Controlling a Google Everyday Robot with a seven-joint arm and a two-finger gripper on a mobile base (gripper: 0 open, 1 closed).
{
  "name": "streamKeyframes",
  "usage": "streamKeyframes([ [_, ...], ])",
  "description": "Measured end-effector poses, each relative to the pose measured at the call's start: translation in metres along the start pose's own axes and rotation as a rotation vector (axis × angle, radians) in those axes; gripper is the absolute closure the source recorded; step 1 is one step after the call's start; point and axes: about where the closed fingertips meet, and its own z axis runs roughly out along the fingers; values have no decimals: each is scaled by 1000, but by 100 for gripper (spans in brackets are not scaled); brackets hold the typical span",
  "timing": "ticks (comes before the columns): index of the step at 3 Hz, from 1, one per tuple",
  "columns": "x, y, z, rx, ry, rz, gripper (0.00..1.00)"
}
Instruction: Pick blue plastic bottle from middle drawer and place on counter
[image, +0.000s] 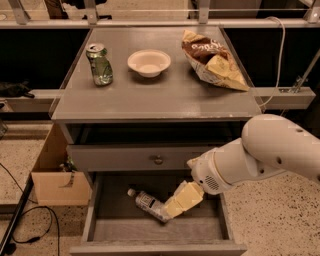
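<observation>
Your gripper (171, 207) sits low in the open drawer (113, 231), at the lying bottle (147, 201). It is open, not grasping.

Gripper (170, 209) in open drawer (112, 226) hides blue plastic bottle (145, 200) base, perhaps touching; arm (280, 150) cut off right.

1 white arm (280, 150) reaching in from the right, wrist (212, 176) bent, gripper (176, 202) low at centre — angled downward

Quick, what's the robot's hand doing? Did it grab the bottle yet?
Gripper: down in the open drawer, right at the blue plastic bottle. Open, not holding it.
</observation>
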Motion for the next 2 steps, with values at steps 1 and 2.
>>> streamKeyframes([
  [1, 0, 0, 0, 0, 0, 0, 0],
  [2, -4, -11, 15, 54, -11, 20, 0],
])
